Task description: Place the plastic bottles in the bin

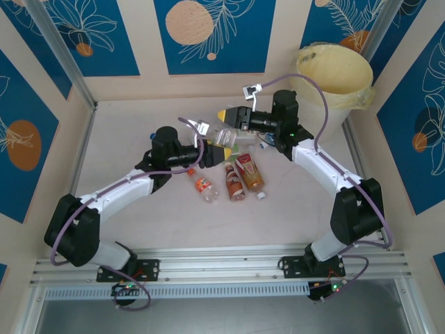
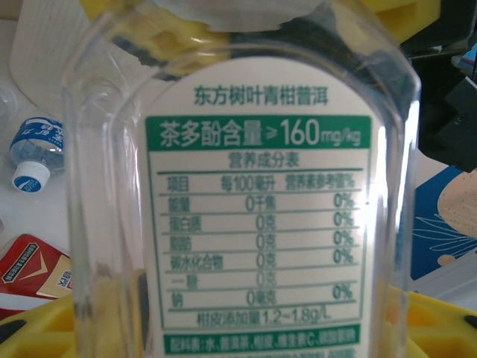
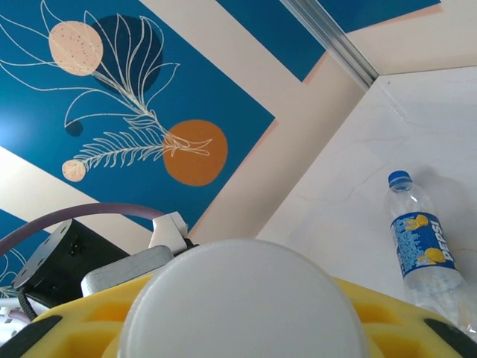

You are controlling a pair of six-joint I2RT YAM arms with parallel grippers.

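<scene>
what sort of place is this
Probably a robot test booth: left arm and right arm bolted to an aluminium rail, printed blue wall panels boxing in the table, bottles lying near a bin.

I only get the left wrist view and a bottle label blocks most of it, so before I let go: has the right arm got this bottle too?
Observer: Yes. The right gripper is shut on the white cap of the held bottle.
Operator: Where is the bin?
Observer: The bin stands in the far right corner, beyond the right arm.
Operator: Any loose bottles I can't see?
Observer: A Pepsi bottle lies on its side on the table.
</scene>
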